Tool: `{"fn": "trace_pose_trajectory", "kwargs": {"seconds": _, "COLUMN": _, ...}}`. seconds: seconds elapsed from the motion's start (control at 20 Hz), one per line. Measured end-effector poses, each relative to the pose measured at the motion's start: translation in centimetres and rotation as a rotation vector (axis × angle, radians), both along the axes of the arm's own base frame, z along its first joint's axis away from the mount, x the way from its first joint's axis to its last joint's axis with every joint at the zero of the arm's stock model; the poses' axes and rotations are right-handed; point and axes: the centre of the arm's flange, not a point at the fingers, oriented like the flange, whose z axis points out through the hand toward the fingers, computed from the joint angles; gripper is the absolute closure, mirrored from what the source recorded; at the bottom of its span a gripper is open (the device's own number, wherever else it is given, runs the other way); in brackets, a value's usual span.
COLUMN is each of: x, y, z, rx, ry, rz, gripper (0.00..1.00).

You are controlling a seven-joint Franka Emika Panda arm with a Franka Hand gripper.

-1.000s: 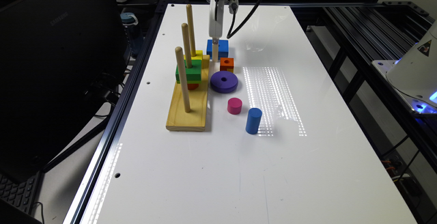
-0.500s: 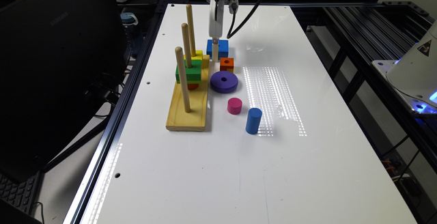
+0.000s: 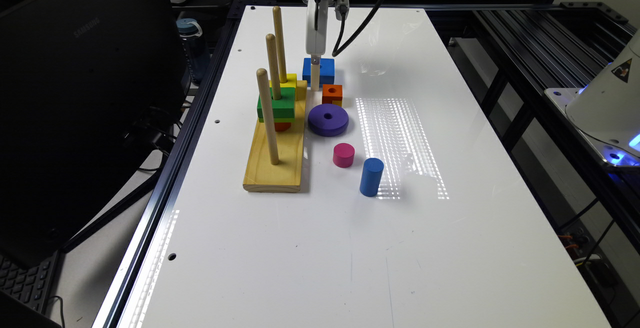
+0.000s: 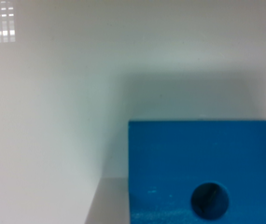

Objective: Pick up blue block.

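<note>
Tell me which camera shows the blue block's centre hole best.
The wrist view. There the blue block is close up, its top face and round centre hole plain to see. In the exterior view the blue block sits far off on the white table, partly behind the gripper, and no hole can be made out.

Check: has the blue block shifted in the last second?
No. In the exterior view the blue block sits in the same spot beside the orange cube and behind the purple ring as before.
</note>
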Motion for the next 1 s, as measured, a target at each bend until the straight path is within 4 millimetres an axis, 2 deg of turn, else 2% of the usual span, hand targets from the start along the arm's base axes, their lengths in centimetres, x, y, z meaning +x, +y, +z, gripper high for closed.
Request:
{"fn": "trace_pose_trajectory", "kwargs": {"seconds": 0.25, "x": 0.0, "y": 0.0, "z": 0.1, "rx": -0.001, "ry": -0.002, "rz": 0.000, "gripper": 1.00}}
{"fn": "trace_pose_trajectory", "kwargs": {"seconds": 0.6, "x": 0.2, "y": -0.1, "z": 3.5, "rx": -0.005, "ry": -0.007, "rz": 0.001, "gripper": 1.00}}
{"fn": "trace_pose_trajectory", "kwargs": {"seconds": 0.85, "x": 0.1, "y": 0.0, "z": 3.7, "rx": -0.005, "ry": -0.006, "rz": 0.001, "gripper": 1.00}}
{"fn": "trace_pose_trajectory", "kwargs": {"seconds": 1.0, "x": 0.2, "y": 0.0, "z": 5.4, "rx": -0.008, "ry": -0.012, "rz": 0.001, "gripper": 1.00}}
